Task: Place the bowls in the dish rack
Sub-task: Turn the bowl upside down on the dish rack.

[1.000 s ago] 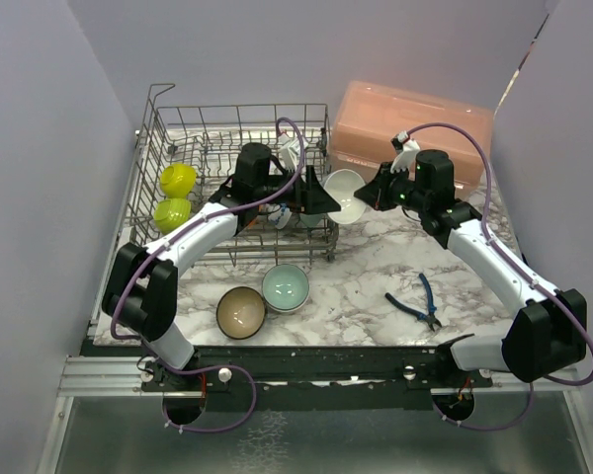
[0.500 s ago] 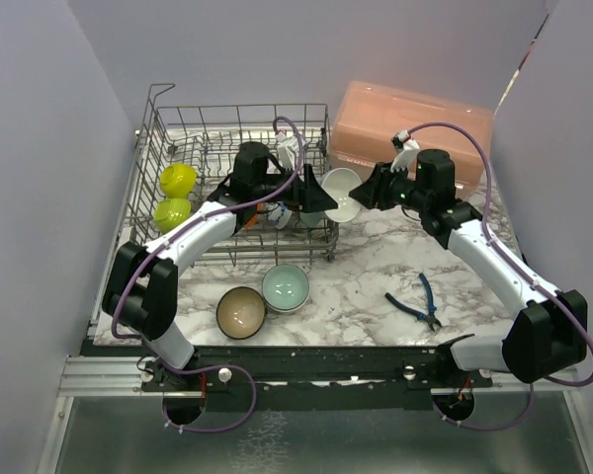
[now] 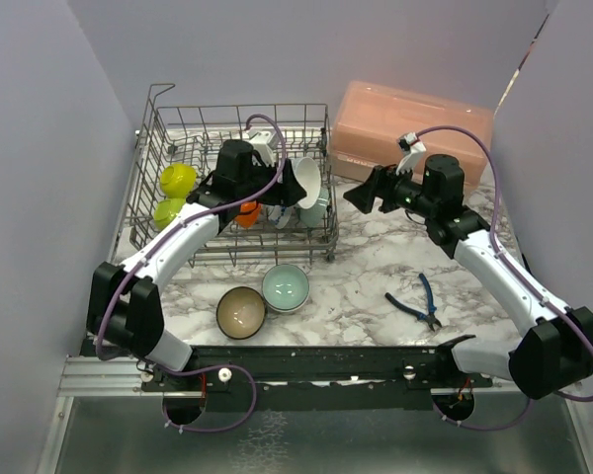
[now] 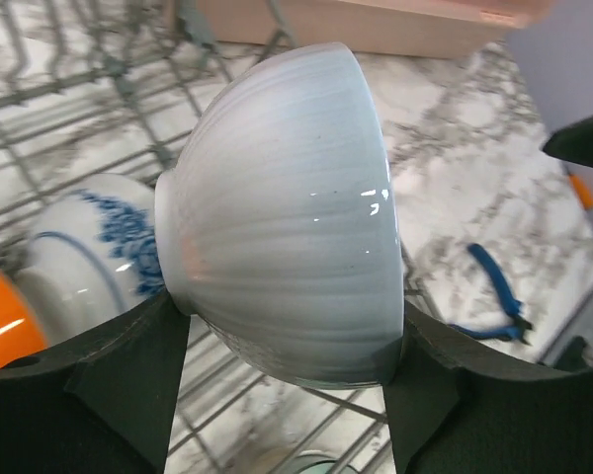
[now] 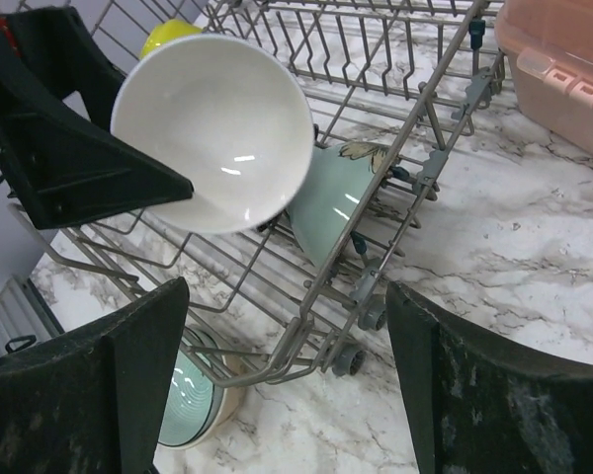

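Left gripper (image 4: 287, 383) gripped the white bowl (image 4: 287, 207) on edge over the dish rack (image 3: 233, 107), upper centre of frame. Right gripper (image 3: 360, 196), centre right, stood wide open, empty.

Plain white bowl (image 4: 287, 217), faintly ribbed outside; blue-patterned bowl (image 4: 94, 247) beside it, white with blue markings; orange bowl (image 3: 245, 212) further left. Far left in the grey wire rack (image 3: 208, 133), lime-yellow bowls (image 3: 177, 179). Near, on the white marble table (image 3: 376, 262) with grey veins: pale teal bowl (image 3: 286, 287), beige bowl (image 3: 241, 312). Far right, pink box (image 3: 410, 123)
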Controlling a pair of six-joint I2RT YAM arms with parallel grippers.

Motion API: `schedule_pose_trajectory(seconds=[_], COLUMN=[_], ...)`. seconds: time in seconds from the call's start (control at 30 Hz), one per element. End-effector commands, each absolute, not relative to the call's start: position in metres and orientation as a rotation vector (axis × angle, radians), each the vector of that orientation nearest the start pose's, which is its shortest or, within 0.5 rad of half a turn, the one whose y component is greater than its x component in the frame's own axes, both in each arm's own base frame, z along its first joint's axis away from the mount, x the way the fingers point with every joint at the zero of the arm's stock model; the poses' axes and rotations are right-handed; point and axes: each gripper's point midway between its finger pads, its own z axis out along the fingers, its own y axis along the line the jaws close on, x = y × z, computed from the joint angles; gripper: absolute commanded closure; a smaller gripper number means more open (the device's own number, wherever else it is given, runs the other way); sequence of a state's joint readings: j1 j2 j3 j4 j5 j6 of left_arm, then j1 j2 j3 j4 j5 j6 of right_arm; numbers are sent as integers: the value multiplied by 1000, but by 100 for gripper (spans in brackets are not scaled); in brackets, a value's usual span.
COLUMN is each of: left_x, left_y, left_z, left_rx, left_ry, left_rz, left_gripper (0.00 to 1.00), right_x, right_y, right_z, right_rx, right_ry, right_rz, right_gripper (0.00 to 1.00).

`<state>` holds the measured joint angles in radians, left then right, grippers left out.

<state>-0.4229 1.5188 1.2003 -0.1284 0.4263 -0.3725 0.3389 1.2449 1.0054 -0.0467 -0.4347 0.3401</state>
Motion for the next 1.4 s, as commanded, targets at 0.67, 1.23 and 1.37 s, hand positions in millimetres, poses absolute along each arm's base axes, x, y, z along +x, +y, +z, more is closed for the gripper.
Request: schedule_pose_trajectory(seconds=[0.67,1.23,1.37], left_x=[396,400,402], left_y=[-77,-48,-43], left_z=[273,236,228], left_rx=[25,23,23], left_ry=[1953,2064,2087], left_rz=[263,545,575], left_gripper=[100,100,100], right_x=[334,331,330], right_y=[210,210,210], right_z=[246,234,231], right_rx=[-315,-319,-323], right_ry=[1906,1935,1941], right_rz=[863,863,866], right_gripper=[0,0,0])
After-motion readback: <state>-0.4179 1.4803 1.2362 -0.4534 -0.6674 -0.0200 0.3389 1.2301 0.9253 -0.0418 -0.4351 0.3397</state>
